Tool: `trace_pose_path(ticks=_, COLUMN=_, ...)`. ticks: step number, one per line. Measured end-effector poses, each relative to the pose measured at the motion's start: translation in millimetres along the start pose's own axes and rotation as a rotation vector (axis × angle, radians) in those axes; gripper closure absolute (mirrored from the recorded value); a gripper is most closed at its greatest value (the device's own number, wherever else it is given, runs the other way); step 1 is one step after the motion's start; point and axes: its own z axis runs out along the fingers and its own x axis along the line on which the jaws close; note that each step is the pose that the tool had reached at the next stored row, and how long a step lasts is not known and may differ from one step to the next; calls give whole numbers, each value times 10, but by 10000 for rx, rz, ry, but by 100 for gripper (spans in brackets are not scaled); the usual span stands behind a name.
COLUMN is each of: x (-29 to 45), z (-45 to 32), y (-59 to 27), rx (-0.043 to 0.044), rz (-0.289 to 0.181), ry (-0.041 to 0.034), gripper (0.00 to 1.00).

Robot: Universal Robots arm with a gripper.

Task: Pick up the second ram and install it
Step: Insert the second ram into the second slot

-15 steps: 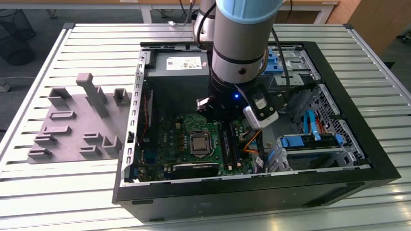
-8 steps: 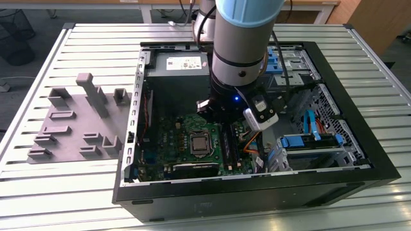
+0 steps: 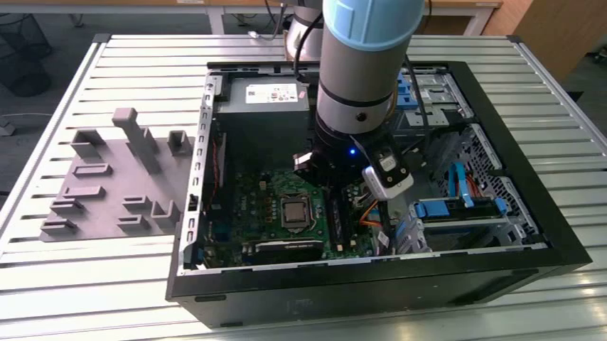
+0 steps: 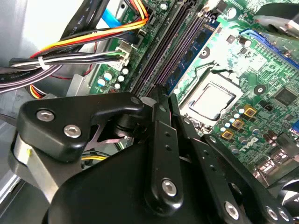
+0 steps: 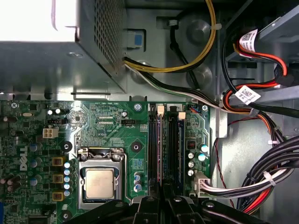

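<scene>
The second ram [image 4: 194, 51] is a thin blue-green stick standing on edge in a black slot rail beside the CPU socket [image 4: 212, 100]. In the first wrist view it shows as a narrow line [image 5: 161, 149] running into my fingers. My gripper [image 4: 166, 95] is down inside the computer case, over the slots. Its two black fingers are pressed together on the stick's end. It also shows in the first wrist view [image 5: 163, 190] and below the arm in the exterior view [image 3: 328, 186].
A second black slot rail [image 5: 173, 149] lies beside the stick. Bundled cables [image 5: 261, 182] crowd one side, and the metal power supply box [image 5: 60, 46] sits beyond the board. The grey fixture with upright posts [image 3: 114, 177] stands outside the case [image 3: 379, 273], at the exterior view's left.
</scene>
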Motion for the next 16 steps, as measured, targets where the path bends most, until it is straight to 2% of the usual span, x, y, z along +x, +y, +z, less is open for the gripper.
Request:
trace_pose_path(ticks=6, x=0, z=19, y=-11, rx=-1, rz=3, ry=-1, gripper=86)
trace_pose_path(ticks=16, x=-6, z=97, y=-20, rx=0, rz=3, ry=0, gripper=86)
